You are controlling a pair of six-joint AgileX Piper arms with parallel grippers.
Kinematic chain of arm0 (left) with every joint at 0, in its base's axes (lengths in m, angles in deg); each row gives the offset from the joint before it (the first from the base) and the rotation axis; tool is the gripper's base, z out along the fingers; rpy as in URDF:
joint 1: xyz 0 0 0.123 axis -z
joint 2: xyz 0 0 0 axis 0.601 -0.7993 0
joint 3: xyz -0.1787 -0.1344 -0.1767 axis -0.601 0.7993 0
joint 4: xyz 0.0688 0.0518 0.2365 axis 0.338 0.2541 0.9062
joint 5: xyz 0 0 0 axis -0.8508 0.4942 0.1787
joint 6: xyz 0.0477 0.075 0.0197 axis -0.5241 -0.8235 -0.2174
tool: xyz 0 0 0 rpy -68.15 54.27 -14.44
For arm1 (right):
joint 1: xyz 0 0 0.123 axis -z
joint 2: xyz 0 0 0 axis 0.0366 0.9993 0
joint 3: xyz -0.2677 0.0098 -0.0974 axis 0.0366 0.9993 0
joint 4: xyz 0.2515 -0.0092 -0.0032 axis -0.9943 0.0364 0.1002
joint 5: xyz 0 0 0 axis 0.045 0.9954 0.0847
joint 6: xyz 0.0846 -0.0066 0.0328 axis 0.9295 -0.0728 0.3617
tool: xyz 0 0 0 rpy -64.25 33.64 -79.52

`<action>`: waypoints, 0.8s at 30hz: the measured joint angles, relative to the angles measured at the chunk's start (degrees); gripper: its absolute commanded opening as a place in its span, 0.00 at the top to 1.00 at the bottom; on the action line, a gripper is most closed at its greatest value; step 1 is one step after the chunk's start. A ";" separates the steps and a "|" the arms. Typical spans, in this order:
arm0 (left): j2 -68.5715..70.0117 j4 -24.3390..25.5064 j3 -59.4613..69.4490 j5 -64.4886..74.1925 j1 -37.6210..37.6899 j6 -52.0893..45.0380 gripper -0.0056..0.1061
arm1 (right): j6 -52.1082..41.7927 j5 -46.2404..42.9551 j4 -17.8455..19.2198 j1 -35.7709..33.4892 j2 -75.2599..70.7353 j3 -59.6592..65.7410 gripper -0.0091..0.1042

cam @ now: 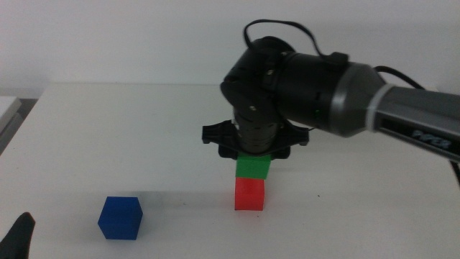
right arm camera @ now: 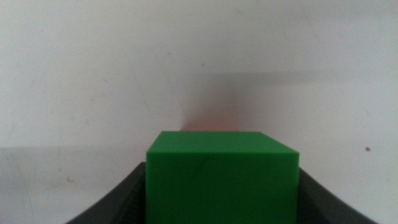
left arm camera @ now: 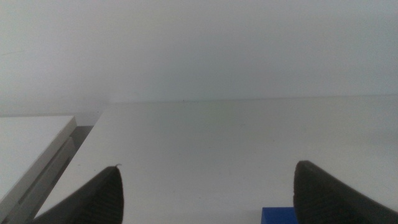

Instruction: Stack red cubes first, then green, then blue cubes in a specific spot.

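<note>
The red cube [cam: 249, 194] sits on the white table, just right of centre. The green cube [cam: 254, 167] is held in the air above it, shifted slightly to the right. My right gripper [cam: 254, 152] comes in from the right, points straight down and is shut on the green cube [right arm camera: 221, 180], which fills the space between its fingers [right arm camera: 118, 202]. The blue cube [cam: 120, 217] stands alone at the front left; a corner of it shows in the left wrist view [left arm camera: 278, 216]. My left gripper [left arm camera: 205, 199] is open and empty, waiting at the bottom left corner [cam: 18, 237].
A white flat board [cam: 7, 108] lies off the table's left edge and also shows in the left wrist view [left arm camera: 31, 140]. The table's back edge [cam: 144, 84] meets a plain white wall.
</note>
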 measured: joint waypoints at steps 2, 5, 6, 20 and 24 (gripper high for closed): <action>0.00 0.00 0.00 0.00 0.00 0.00 0.11 | -0.01 0.00 0.08 -0.12 0.87 -0.80 0.94; 0.00 0.00 0.00 0.00 0.00 0.00 0.11 | -0.01 0.26 0.23 -0.48 2.05 -0.88 0.94; 0.00 0.00 0.00 0.00 0.00 0.00 0.11 | -0.01 0.51 0.23 -0.45 2.57 -0.94 0.94; 0.00 0.00 0.00 0.00 0.00 0.00 0.11 | -0.01 -0.56 0.45 -0.50 4.98 -1.07 0.94; 0.00 0.00 0.00 0.00 0.00 0.00 0.11 | -0.01 -1.40 0.93 -0.50 5.06 -1.07 0.94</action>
